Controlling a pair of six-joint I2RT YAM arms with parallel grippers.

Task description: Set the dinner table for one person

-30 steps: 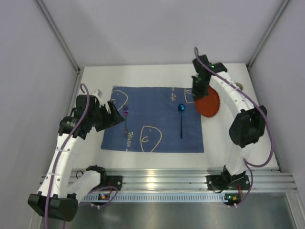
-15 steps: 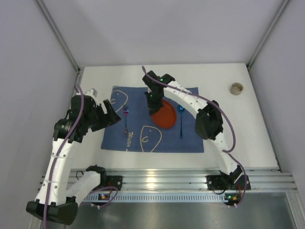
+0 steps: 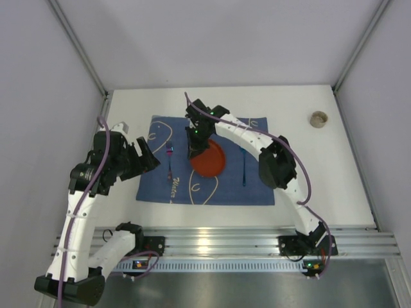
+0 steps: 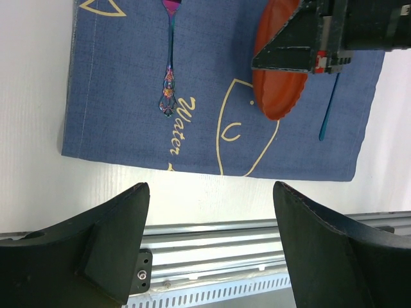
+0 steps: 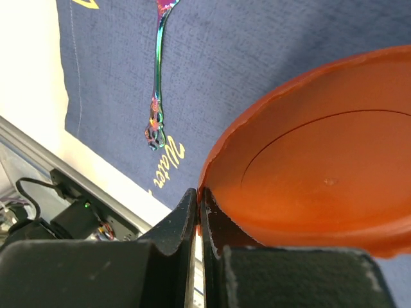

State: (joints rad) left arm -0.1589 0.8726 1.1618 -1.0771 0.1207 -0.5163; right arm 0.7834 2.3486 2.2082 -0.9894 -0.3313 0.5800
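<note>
A red plate point(image 3: 210, 161) hangs tilted over the middle of the blue placemat point(image 3: 186, 186) on the white dinner table point(image 3: 321, 186). My right gripper point(image 3: 193, 150) is shut on the plate's left rim. In the right wrist view the fingers point(image 5: 186, 215) pinch the rim of the plate point(image 5: 321, 179). An iridescent fork point(image 3: 169, 156) lies on the mat's left part. A blue spoon point(image 3: 244, 172) lies to the right, partly under the arm. My left gripper point(image 3: 146, 158) is open and empty off the mat's left edge. Its view shows the fork point(image 4: 169, 64) and the plate point(image 4: 279, 90).
A small beige cup-like thing point(image 3: 318, 119) stands at the table's back right. The ribbed aluminium rail point(image 3: 218, 242) runs along the near edge with both arm bases on it. White walls close in the left, right and back sides.
My right arm has swung left with the plate, from the mat's back right corner to over its middle. The left arm has drawn back slightly.
</note>
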